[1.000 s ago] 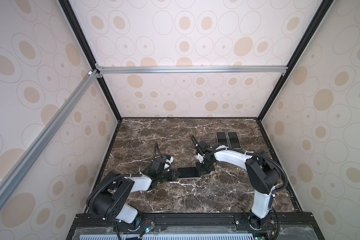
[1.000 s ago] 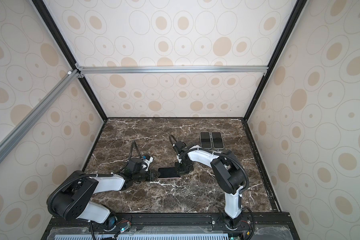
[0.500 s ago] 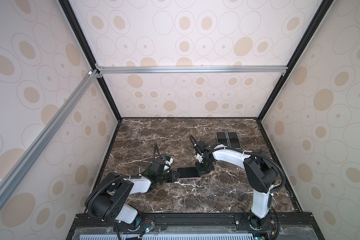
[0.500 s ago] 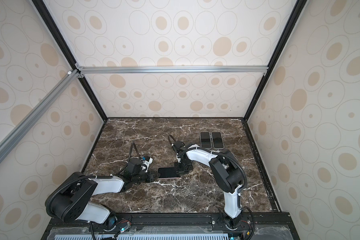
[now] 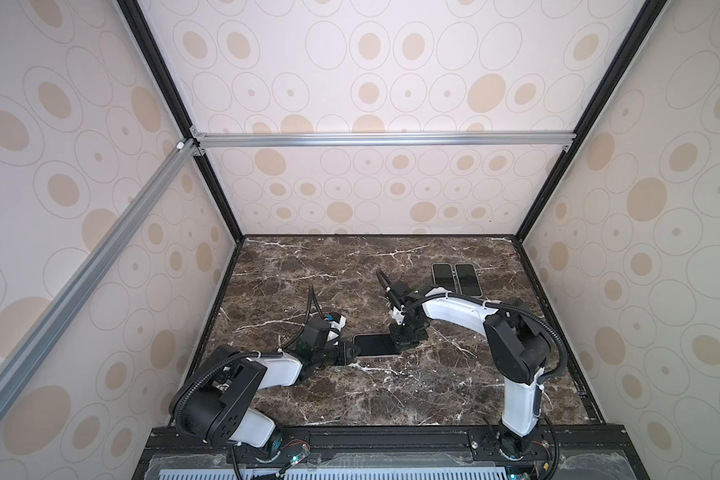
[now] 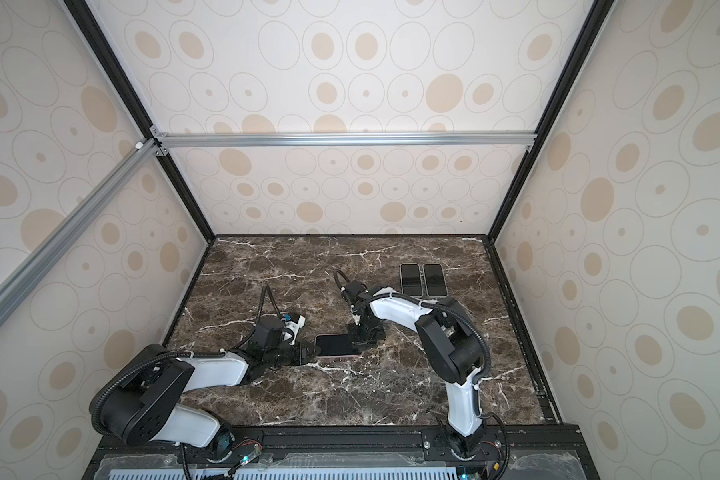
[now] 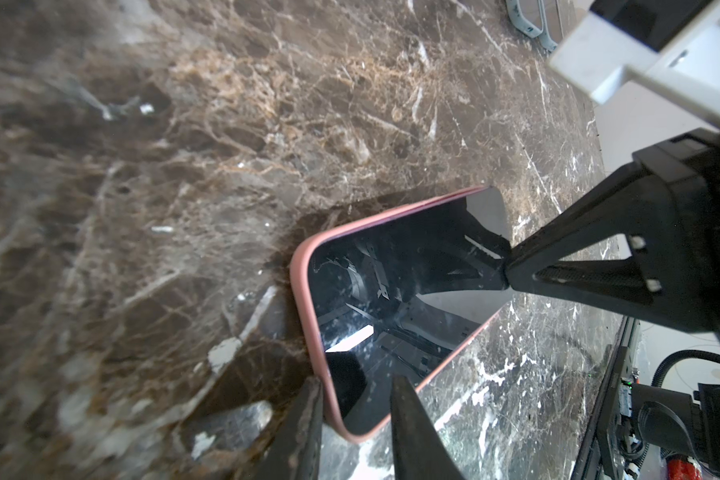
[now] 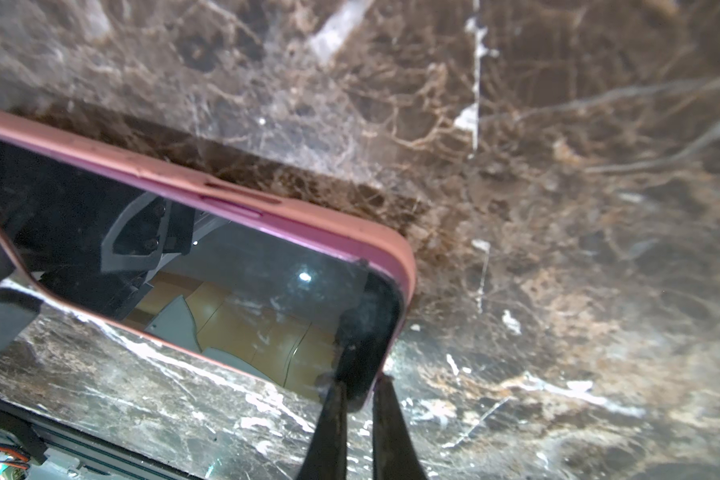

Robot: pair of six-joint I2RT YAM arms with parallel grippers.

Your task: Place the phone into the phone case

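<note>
Phone (image 5: 373, 345): laid flat, screen up, inside the pink case (image 7: 302, 291); set near the middle of the table (image 5: 350, 403), between the two grippers.
Case: rim is seen along both ends and both long edges in the wrist views. The phone's far long edge stands above the rim at the right gripper's end, and the corner under the right tips is hidden.
Right gripper (image 7: 504, 275): fingers brought together to a point and set on the glass near one end.
Left gripper (image 7: 356, 384): fingers partly apart, with a corner of the opposite end between them. Whether that corner is pinched cannot be told.
Change over the last second: almost none. Phone and case are found in the same spot in both top views. Only a slight shift of the right arm (image 5: 454, 309) is noted, and both grippers have been kept at their ends.
Meaning: pressing-in is judged to be the step in hand, not carrying. Insertion is taken as not yet complete, and a press on the raised edge may be needed.
Risk: the glass is smooth, so a closed tip could be slid off if pushed aslant.
</note>
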